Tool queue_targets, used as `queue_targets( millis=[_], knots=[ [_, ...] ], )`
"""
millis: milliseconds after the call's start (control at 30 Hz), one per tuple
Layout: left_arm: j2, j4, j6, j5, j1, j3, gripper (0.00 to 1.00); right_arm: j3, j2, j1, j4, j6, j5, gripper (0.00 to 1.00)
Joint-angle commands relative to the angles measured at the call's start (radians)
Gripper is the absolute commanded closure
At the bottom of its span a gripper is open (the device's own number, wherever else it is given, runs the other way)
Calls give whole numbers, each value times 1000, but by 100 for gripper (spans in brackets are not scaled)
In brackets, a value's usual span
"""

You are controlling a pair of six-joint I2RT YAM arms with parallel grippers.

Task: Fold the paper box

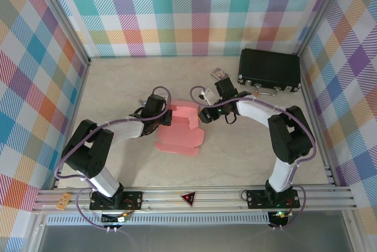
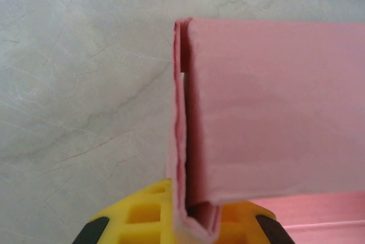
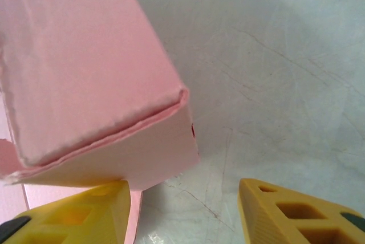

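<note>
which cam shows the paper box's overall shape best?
Top external: the whole paper box is in frame, flaps and raised fold together. Left wrist gives a close-up of one folded edge; right wrist, a close-up of one folded corner.

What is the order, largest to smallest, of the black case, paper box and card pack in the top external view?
1 and 2, tied: black case and paper box. They look too alike to rank, as the box lies spread out and partly under the arms.
3: card pack, clearly smallest.
</note>
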Motion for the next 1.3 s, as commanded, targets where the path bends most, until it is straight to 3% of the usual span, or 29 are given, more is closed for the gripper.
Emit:
queue_targets(
  millis=[0, 367, 767, 1267],
  knots=[
    [9, -8, -18, -11, -13, 19, 97, 27, 12, 11, -4, 3, -52, 49],
    [20, -33, -22, -41, -14, 28, 97, 24, 14, 18, -27, -14, -97, 66],
    [23, -39, -20, -51, -14, 26, 97, 18, 6, 21, -31, -44, -188, 58],
    [5, -52, -25, -1, -18, 18, 97, -3, 38, 47, 142, 93, 54, 53]
  ],
)
